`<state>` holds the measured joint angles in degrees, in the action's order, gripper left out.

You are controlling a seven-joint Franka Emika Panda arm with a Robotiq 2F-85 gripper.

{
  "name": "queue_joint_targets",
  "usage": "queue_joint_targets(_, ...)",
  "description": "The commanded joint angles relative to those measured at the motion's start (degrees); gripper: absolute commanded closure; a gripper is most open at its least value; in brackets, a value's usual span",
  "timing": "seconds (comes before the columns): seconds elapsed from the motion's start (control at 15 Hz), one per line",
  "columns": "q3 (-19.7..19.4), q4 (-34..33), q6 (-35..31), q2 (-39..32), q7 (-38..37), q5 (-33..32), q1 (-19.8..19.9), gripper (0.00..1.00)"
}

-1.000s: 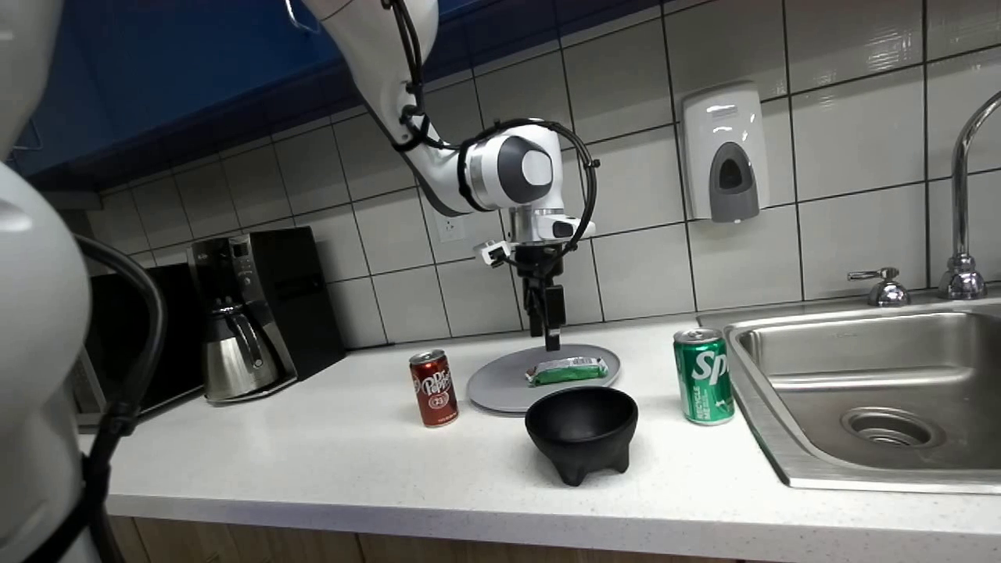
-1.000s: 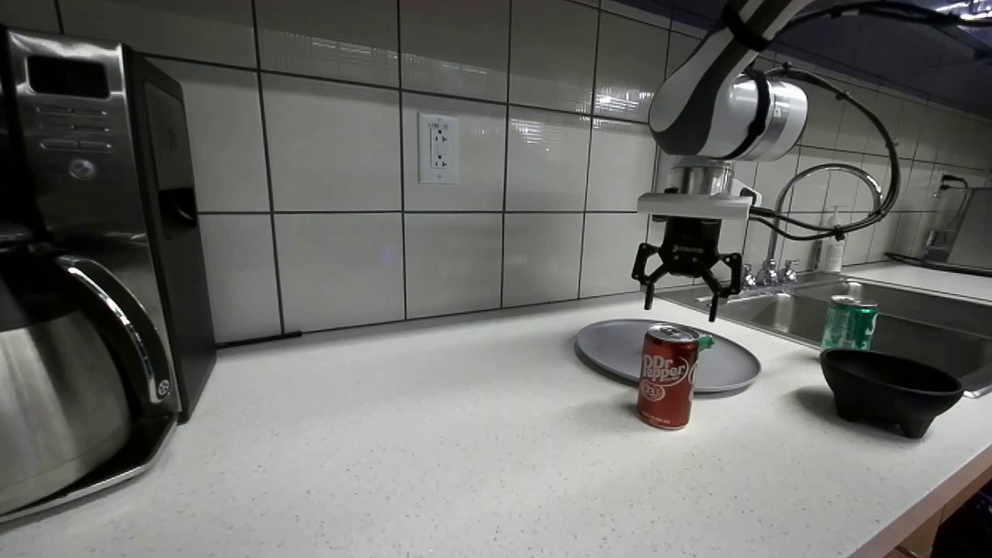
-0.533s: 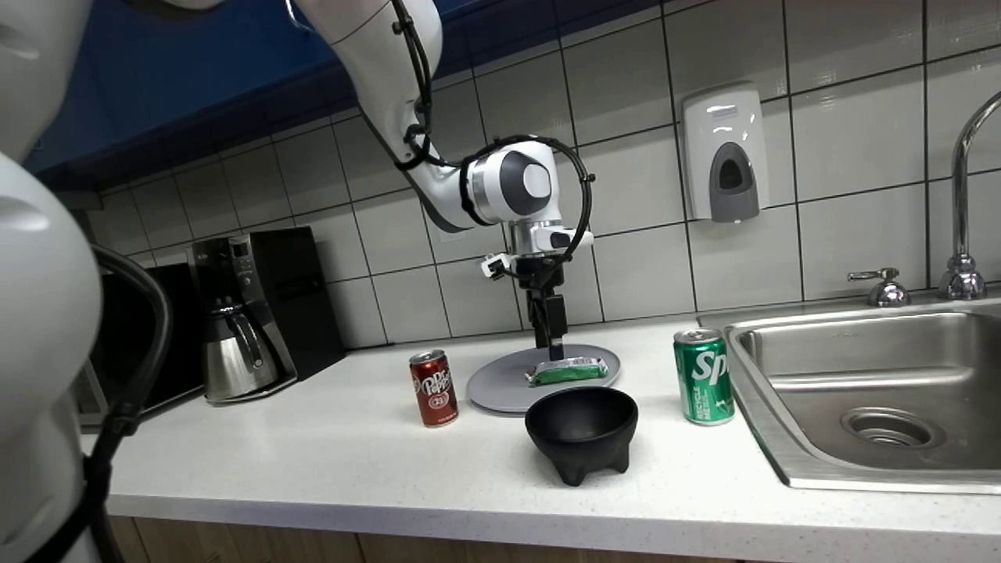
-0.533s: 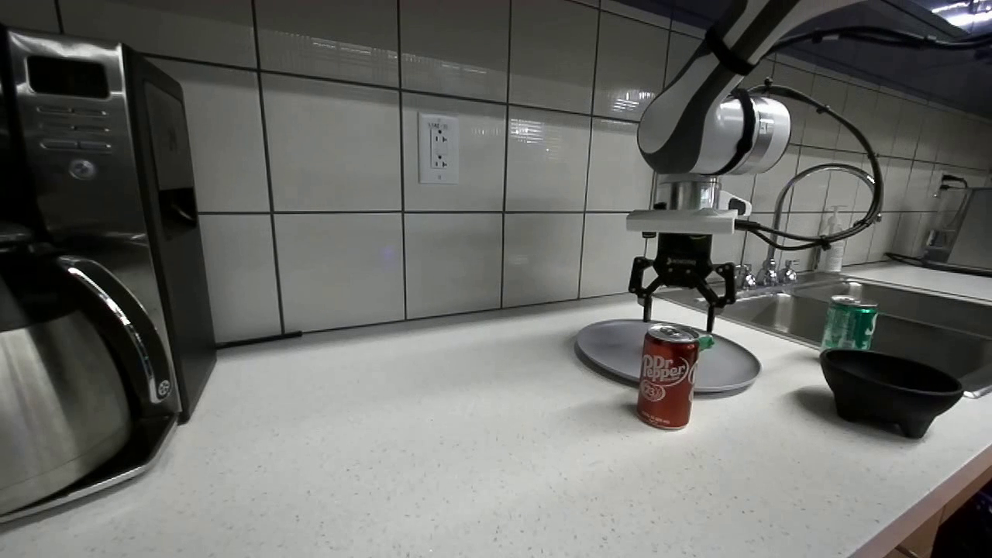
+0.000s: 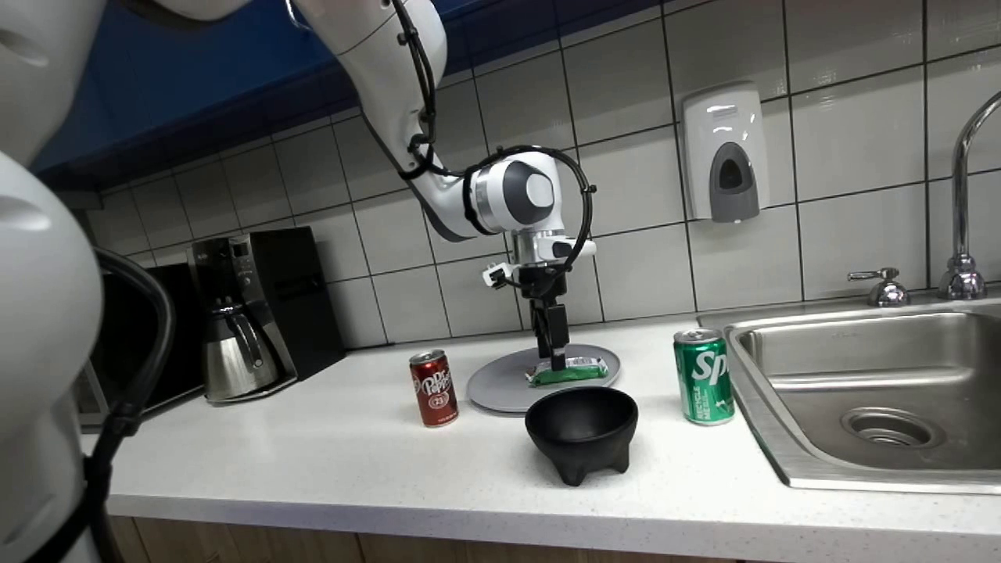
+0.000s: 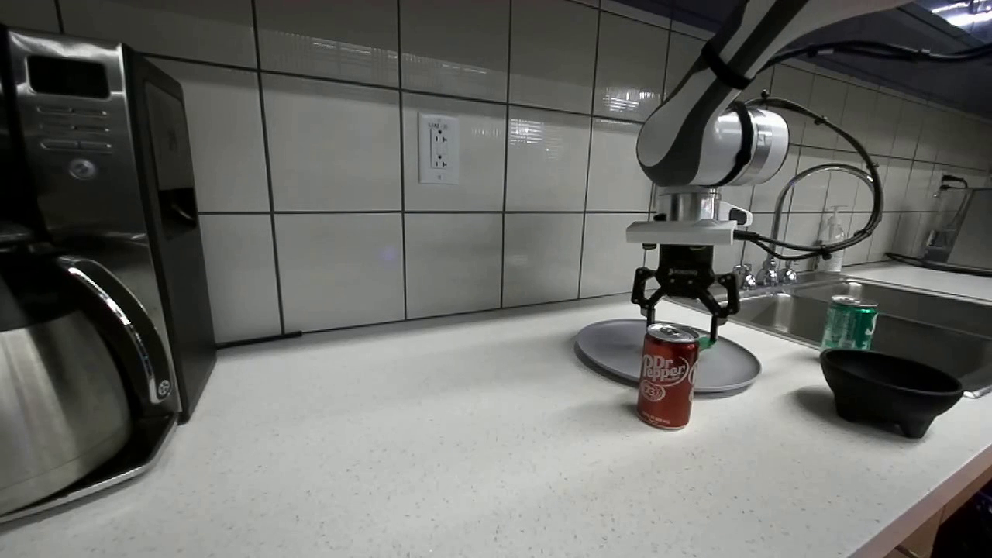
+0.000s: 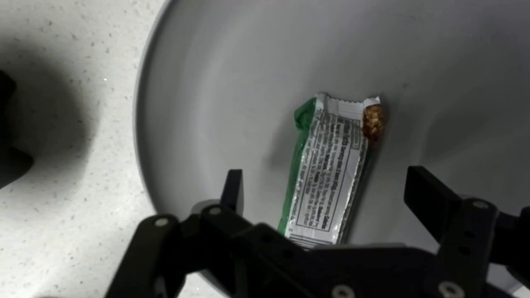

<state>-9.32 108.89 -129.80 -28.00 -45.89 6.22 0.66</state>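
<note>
My gripper [image 5: 557, 364] points straight down low over a round grey plate [image 5: 494, 389]. It also shows in an exterior view [image 6: 682, 332] and in the wrist view [image 7: 326, 186], where its black fingers stand wide apart. A green and silver snack bar wrapper [image 7: 325, 178] lies on the plate [image 7: 198, 103] between the fingers, with a gap on each side. A brown bit of the bar shows at the wrapper's torn end. The wrapper's other end is hidden by the gripper. In an exterior view most of the wrapper [image 6: 705, 342] is hidden behind a red Dr Pepper can [image 6: 666, 384].
The red can [image 5: 434, 389] stands beside the plate. A black footed bowl [image 5: 580, 434] stands in front of the plate, and a green Sprite can [image 5: 704, 379] stands near the sink's rim [image 5: 762, 438]. A coffee maker [image 5: 293, 293] and a tiled wall [image 5: 633, 266] are behind.
My gripper has moved down toward the plate, and its fingertips are now at the wrapper's level. The fingers remain apart. The wrapper, plate, cans and bowl have not moved.
</note>
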Motion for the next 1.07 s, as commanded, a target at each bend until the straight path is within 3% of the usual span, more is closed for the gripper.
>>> queue_joint_targets(0.0, -0.8, -1.2, 0.92, -0.77, -1.92, -1.19, -0.47, 0.0)
queue_joint_targets(0.4, -0.97, -1.45, 0.98, -1.3, -1.81, -1.02, -0.44, 0.0)
queue_joint_targets(0.47, -0.94, -1.38, 0.75, -1.28, -1.77, -1.01, -0.47, 0.22)
queue_joint_targets(0.6, -0.9, -1.38, 0.76, -1.24, -1.74, -0.94, -0.45, 0.32)
queue_joint_targets(1.0, -0.9, -1.18, 0.56, -0.97, -1.84, -0.88, -0.49, 0.82)
